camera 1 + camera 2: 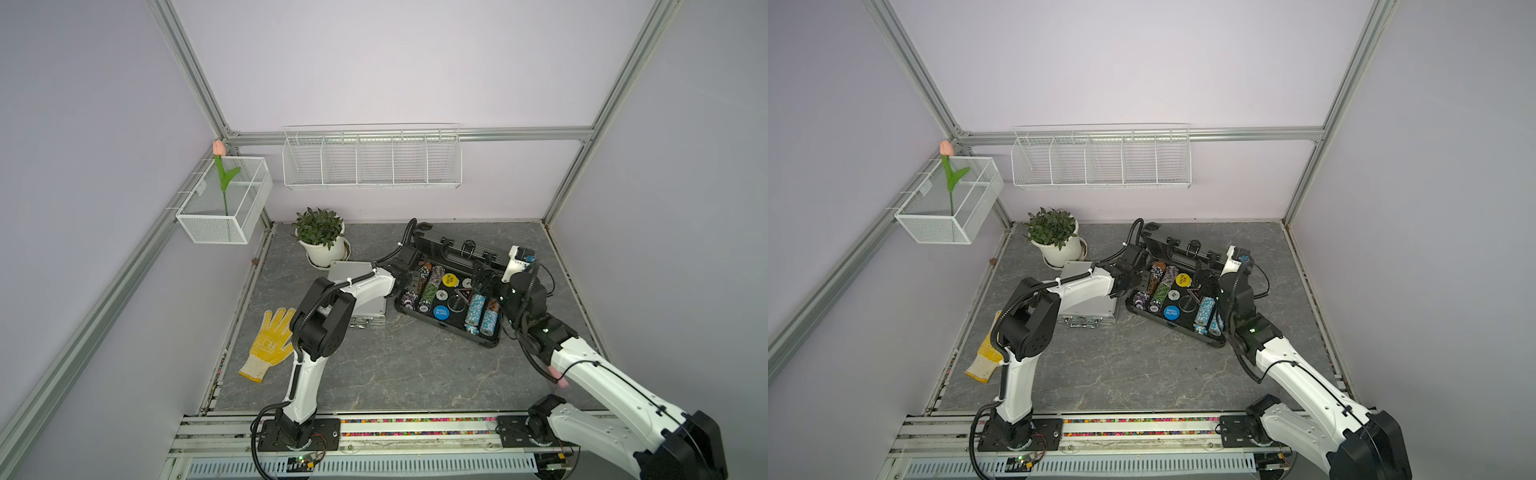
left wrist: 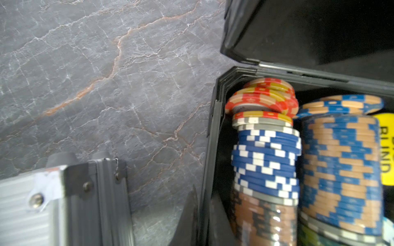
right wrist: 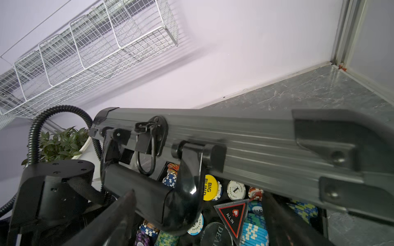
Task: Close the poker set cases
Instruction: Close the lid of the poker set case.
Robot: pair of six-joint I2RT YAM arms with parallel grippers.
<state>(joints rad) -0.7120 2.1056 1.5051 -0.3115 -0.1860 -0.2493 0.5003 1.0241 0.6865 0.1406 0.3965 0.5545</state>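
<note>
**Reaching at the open dark case**

Reaching with both arms, I have my grippers at the larger dark grey ribbed poker case with black corners (image 1: 451,291), which lies open right of centre on the grey marbled tabletop (image 1: 374,374). Its lid (image 3: 245,136) stands partly raised on the far side, with the black handle (image 3: 149,191) hanging from its edge. Rows of coloured poker chips (image 2: 266,161) fill the tray, along with a yellow "BIG BLIND" disc (image 3: 210,187) and a black-and-red triangular "ALL IN" marker (image 3: 232,215).

My right gripper (image 3: 198,204) has its jaws spread wide, one finger (image 3: 125,204) at the handle; nothing is gripped. My left gripper (image 1: 401,274) is nearly closed at the case's left end, gripping its side wall.

The smaller silver ribbed aluminium case (image 1: 361,286) lies closed just left of the dark one, largely under my left arm. A yellow dotted work glove (image 1: 270,343) lies nearer the left edge, and a potted green plant in a white pot (image 1: 320,239) stands behind the silver case.
</note>
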